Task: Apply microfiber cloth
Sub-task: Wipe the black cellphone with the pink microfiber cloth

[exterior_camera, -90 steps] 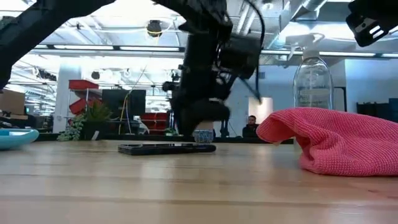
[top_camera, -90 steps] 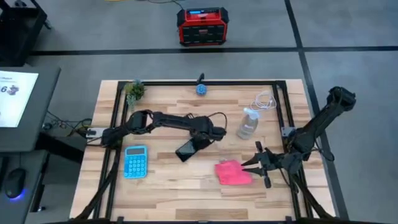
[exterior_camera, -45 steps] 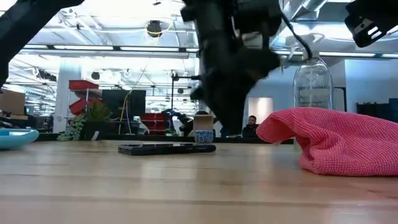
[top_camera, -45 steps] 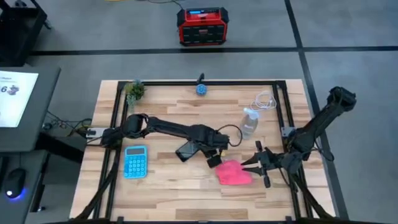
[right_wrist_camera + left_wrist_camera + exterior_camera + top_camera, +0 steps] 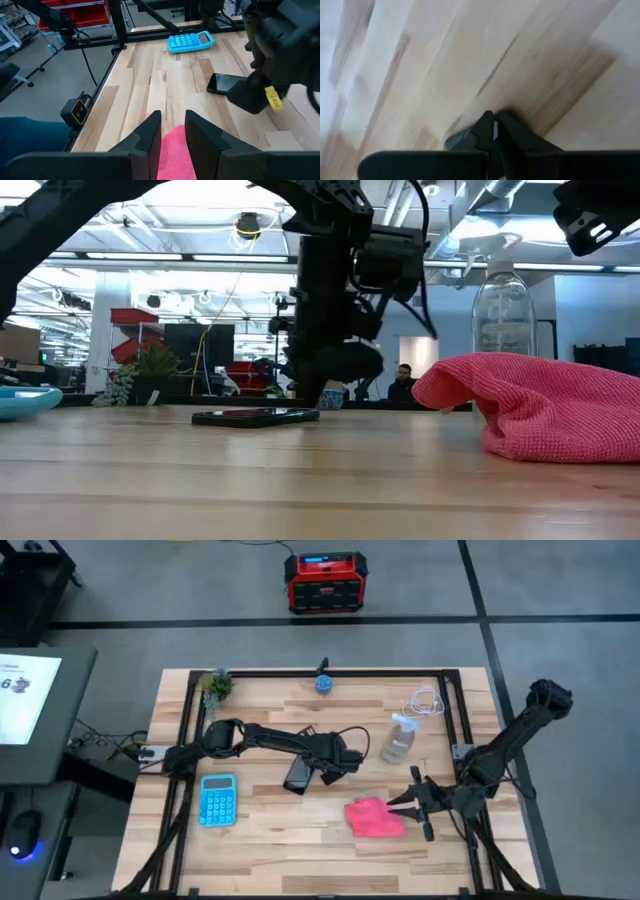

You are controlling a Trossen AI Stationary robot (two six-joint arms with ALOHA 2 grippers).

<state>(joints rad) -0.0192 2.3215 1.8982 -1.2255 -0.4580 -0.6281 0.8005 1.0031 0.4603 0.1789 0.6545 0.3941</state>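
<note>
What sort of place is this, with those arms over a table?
Probably a robotics lab or workshop. Two robot arms work at a framed wooden table holding a pink cloth, a phone and a calculator; behind are open ceiling ducts and red storage bins.

open workshop hall, grey floor

bright ceiling strip lights [image 5: 130,257] overhead; red shelving [image 5: 133,317] at far left; a red box [image 5: 327,582] on the floor [image 5: 560,600] beyond the table.

L claw [image 5: 493,131] closed; R claw [image 5: 172,134] apart
</note>
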